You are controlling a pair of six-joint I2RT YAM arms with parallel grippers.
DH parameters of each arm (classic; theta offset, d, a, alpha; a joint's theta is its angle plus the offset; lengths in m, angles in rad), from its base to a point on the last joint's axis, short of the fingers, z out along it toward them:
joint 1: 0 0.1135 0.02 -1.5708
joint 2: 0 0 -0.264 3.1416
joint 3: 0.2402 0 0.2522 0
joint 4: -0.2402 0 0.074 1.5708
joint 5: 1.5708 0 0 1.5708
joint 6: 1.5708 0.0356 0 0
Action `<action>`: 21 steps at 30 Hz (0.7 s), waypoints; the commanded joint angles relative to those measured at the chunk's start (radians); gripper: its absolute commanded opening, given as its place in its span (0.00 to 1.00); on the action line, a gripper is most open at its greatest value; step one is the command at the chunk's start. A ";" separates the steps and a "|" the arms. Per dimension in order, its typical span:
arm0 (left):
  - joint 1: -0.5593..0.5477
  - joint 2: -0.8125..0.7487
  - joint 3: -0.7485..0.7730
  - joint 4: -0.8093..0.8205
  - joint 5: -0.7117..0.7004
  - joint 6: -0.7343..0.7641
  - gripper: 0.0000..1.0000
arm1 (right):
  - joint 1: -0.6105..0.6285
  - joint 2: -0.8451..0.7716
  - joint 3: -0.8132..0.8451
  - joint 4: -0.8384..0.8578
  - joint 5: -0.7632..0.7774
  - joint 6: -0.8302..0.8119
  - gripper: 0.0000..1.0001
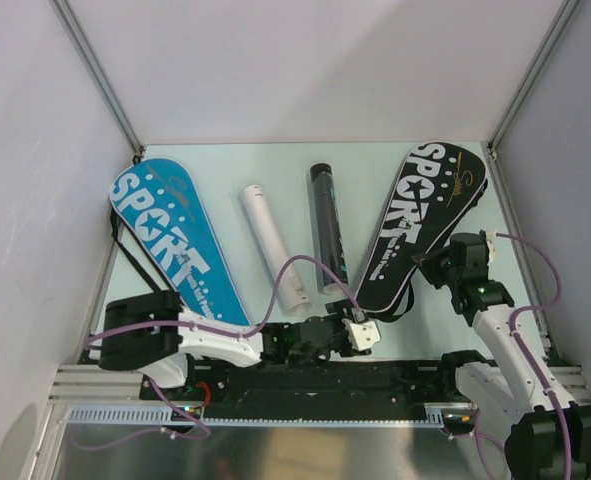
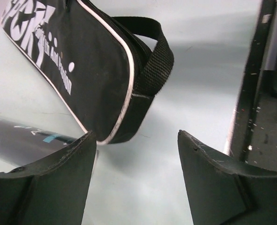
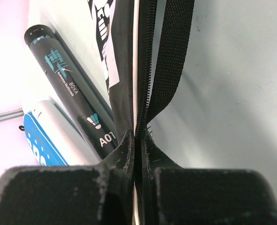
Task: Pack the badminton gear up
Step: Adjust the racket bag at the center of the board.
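Right jaws: clamped shut on the zip edge of the black cover (image 3: 124, 70), beside its strap (image 3: 173, 56).
Left jaws: open, empty, low over the surface (image 2: 208, 61) near that cover's narrow end.
Black cover: at right, zip edge held up, white "SPORT" lettering, white piping.
Tubes: black tube (image 1: 327, 228) and white tube (image 1: 273, 248) lie mid-surface, apart.
Blue cover (image 1: 170, 240): at left, its near end hidden by the left arm.
Cover contents: cannot tell.

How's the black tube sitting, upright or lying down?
Lying down: the black tube rests on its side on the table, between the white tube and black cover.
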 commanded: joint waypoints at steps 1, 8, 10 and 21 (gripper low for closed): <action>-0.005 0.066 0.094 0.109 -0.103 0.088 0.74 | 0.001 -0.003 0.057 0.063 -0.022 0.030 0.00; -0.005 0.154 0.175 0.133 -0.164 0.145 0.72 | 0.000 -0.003 0.056 0.062 -0.039 0.035 0.00; -0.004 0.168 0.180 0.138 -0.173 0.148 0.68 | 0.000 -0.008 0.055 0.060 -0.053 0.037 0.00; 0.015 0.170 0.150 0.150 -0.219 0.129 0.61 | -0.060 -0.036 0.054 0.064 -0.133 0.051 0.00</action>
